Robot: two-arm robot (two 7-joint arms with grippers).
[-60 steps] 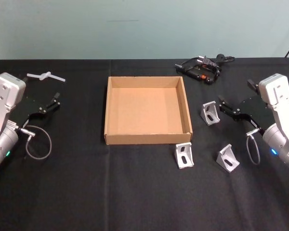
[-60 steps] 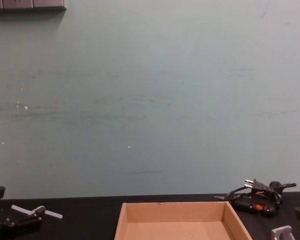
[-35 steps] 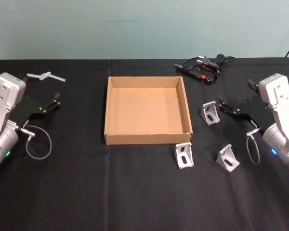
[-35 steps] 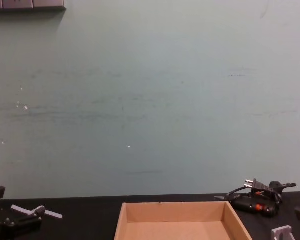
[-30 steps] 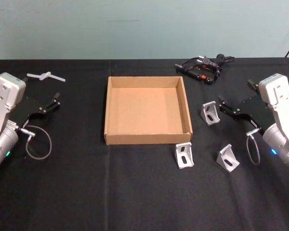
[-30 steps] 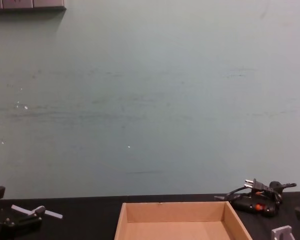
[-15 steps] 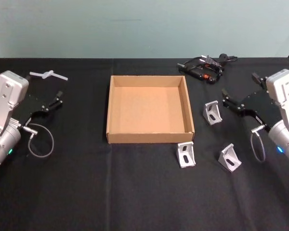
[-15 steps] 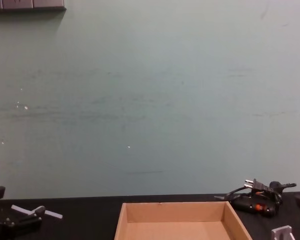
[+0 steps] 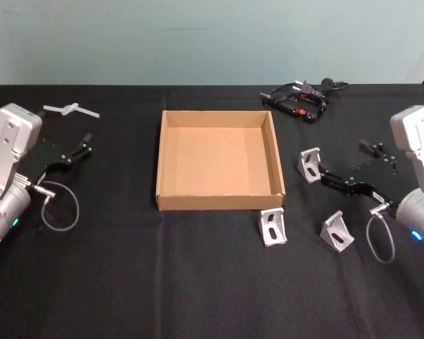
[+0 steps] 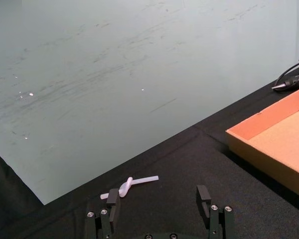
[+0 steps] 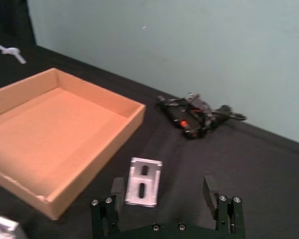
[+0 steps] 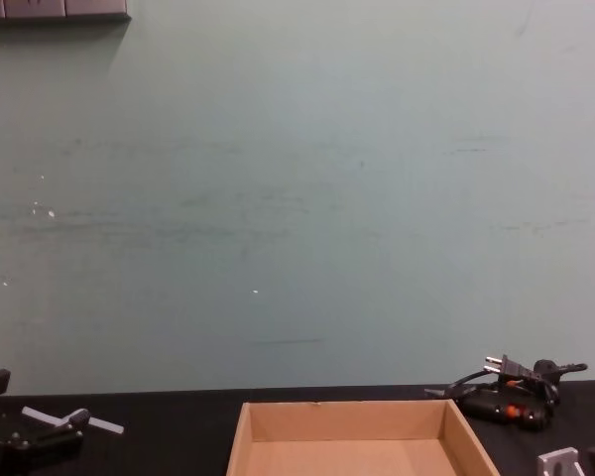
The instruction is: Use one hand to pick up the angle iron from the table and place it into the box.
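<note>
Head view: right gripper (image 9: 345,161), fingers wide, stood beside the angle iron (image 9: 310,164) right of the box (image 9: 215,203); stiff, slick metal, probably best pinched across one wall. Left gripper (image 9: 81,147) idled left, fingers wide.

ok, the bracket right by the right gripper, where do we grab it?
Probably the upright slotted plate of the bracket, pinched across its side edges, coming in from the right gripper. That plate stands facing the open gripper, foot flat on the table. Left gripper idle, far left.
</note>
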